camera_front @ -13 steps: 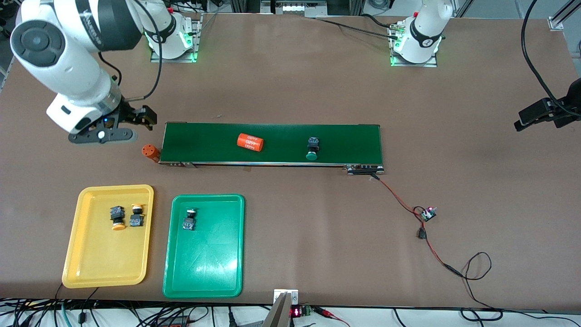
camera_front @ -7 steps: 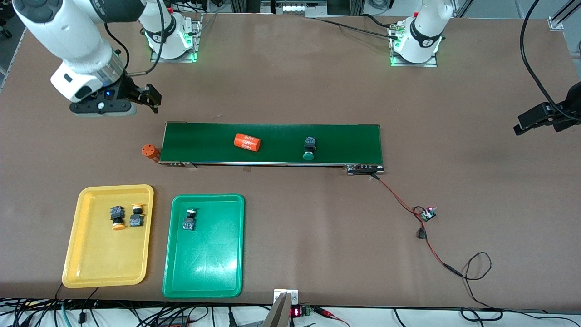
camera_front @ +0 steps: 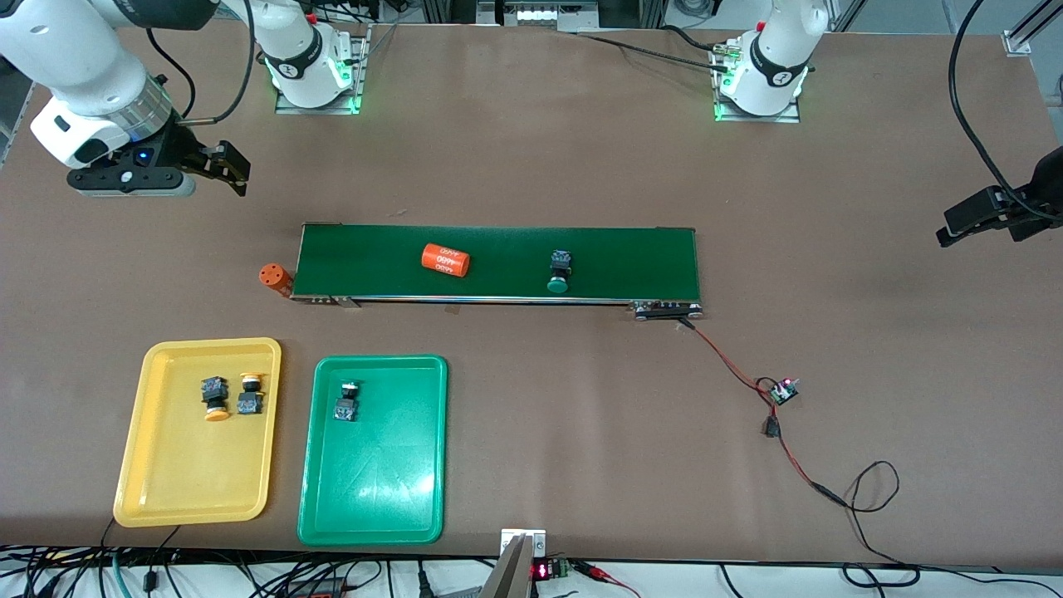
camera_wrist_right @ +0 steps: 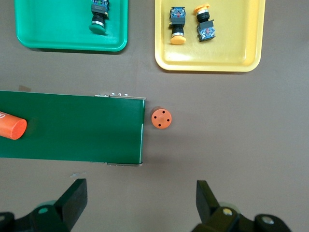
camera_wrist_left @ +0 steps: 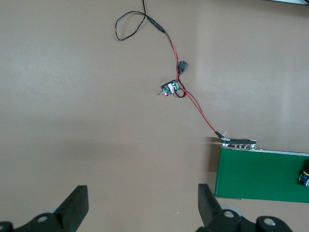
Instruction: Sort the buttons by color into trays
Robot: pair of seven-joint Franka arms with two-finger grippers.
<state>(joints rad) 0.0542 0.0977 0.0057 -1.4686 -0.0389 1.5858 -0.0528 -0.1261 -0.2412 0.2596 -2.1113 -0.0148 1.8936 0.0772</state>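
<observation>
One green button [camera_front: 560,272] lies on the dark-green conveyor belt [camera_front: 498,245]. A second green button [camera_front: 346,401] lies in the green tray [camera_front: 374,498]. Two yellow buttons [camera_front: 214,397] [camera_front: 249,394] lie in the yellow tray [camera_front: 199,498]. My right gripper [camera_front: 226,169] is open and empty over bare table, off the belt's end near the right arm's base. Its wrist view shows its open jaws [camera_wrist_right: 142,203], both trays [camera_wrist_right: 48,41] [camera_wrist_right: 231,53] and their buttons. My left gripper [camera_front: 963,218] is open and empty [camera_wrist_left: 143,205] over bare table off the belt's other end.
An orange "4680" cylinder [camera_front: 446,259] lies on the belt. Another [camera_front: 272,276] stands on the table at the belt's end [camera_wrist_right: 161,118]. A red-black wire [camera_front: 731,370] runs from the belt to a small circuit board [camera_front: 783,390] [camera_wrist_left: 171,89].
My right gripper has moved away from the belt's end, farther from the front camera and toward its end of the table. The cylinder and green button on the belt have drifted toward the right arm's end.
</observation>
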